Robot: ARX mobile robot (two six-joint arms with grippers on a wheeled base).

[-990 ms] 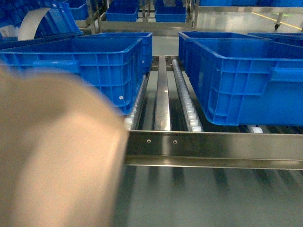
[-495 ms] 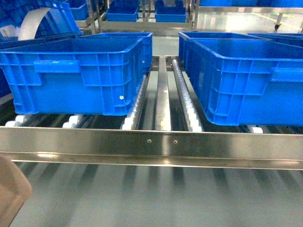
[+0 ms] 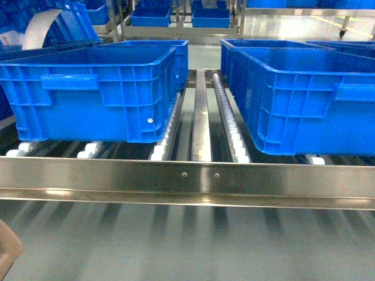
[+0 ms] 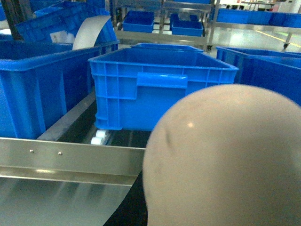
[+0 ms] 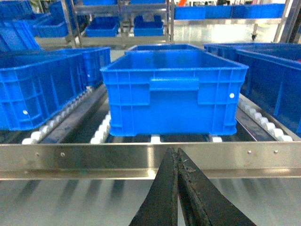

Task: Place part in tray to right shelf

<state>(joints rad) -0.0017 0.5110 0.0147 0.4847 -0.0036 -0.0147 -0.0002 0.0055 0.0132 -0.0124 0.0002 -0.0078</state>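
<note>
The tray (image 4: 225, 160) covers the lower right of our left wrist view, its gripper unseen; since earlier it drops lower-left; right gripper (image 5: 178, 188) closed, empty.

Tray (image 3: 7, 257) dropping out of head view fast: covered the lower left side incl. part of the left crate (image 3: 94, 91) a sec ago, then only a corner below the shelf rail (image 3: 187, 178), now a sliver at bottom-left, well under that rail.
</note>
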